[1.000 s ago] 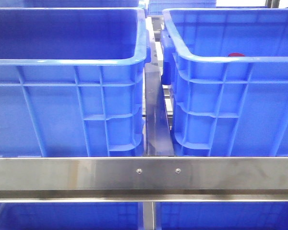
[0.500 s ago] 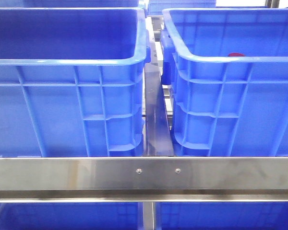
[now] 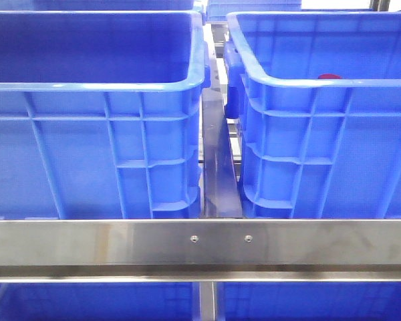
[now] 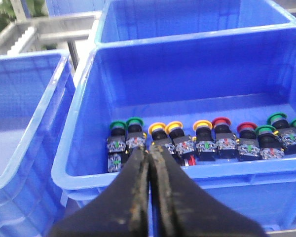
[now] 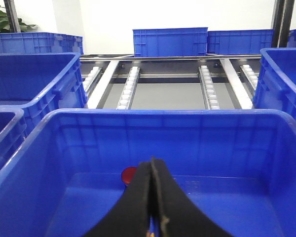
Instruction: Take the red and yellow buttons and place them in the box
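**Red and yellow buttons wait in a blue box**

Red and yellow buttons sit in a row along the near wall of a blue bin, as the left wrist view shows. Green buttons stand at both ends of the same row. Each button has a round colored cap on a dark body with a small gray block under it. The caps are close together, side by side, some touching.

The left gripper hangs above the near rim of that bin, over the yellow caps. Its two black fingers are pressed together, with nothing between them.

One more red button lies alone on the floor of the box in the right wrist view. In the front view only its red top peeks over the near rim of the box on the right. The right gripper hangs over this box, close above the red button. Its black fingers are pressed together too, and hold nothing.

In the front view a second blue bin stands on the left. A narrow gap with a dark metal strip runs between the two. A shiny steel bar crosses in front of both. More blue bins stand far behind, past a rack of white rollers.
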Controlling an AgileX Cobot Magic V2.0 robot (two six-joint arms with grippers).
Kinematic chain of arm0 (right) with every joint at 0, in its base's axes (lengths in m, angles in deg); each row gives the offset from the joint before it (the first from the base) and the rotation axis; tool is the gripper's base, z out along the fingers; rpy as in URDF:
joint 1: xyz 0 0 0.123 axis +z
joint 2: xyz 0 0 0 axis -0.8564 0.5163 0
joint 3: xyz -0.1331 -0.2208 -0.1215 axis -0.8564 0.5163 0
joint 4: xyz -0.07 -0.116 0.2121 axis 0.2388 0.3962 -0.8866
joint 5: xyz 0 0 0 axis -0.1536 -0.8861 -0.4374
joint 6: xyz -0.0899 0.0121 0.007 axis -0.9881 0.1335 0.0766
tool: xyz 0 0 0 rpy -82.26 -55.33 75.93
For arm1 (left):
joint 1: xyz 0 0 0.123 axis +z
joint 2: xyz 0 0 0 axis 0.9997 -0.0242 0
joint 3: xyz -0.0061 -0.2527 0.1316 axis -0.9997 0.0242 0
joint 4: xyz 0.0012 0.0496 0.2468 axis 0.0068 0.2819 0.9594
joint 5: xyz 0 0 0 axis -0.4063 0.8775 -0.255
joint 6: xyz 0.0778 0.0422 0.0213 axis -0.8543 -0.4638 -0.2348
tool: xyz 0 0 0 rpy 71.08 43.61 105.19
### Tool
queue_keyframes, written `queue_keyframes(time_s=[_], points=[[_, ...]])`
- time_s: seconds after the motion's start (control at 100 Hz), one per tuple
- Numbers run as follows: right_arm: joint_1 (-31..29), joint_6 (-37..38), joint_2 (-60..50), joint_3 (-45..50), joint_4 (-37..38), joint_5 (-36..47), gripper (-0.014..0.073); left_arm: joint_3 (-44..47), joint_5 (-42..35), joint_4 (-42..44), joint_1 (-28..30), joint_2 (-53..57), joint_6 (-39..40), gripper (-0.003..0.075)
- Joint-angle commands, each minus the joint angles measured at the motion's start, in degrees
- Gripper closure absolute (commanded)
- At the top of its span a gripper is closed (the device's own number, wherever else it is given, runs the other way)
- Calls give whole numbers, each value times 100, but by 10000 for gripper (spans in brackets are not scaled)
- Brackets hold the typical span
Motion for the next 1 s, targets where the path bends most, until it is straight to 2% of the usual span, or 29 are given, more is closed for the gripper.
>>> queue_keyframes(time_s=[0.0,0.12,0.35,0.69,0.99], points=[[11,-5,-34,-156,-151,-124,651,227,-911,-403,203,179,-443,739],[11,-5,-34,-156,-151,-124,651,820,-1382,-859,384,572,-733,739],[11,-5,-34,-156,-157,-124,651,1847,-2157,-899,396,1197,-733,739],[11,-5,-34,-156,-157,-124,651,2807,-3304,-987,396,1224,-722,739],[11,-5,-34,-156,-157,-124,651,2829,-3255,-999,396,1224,-722,739]])
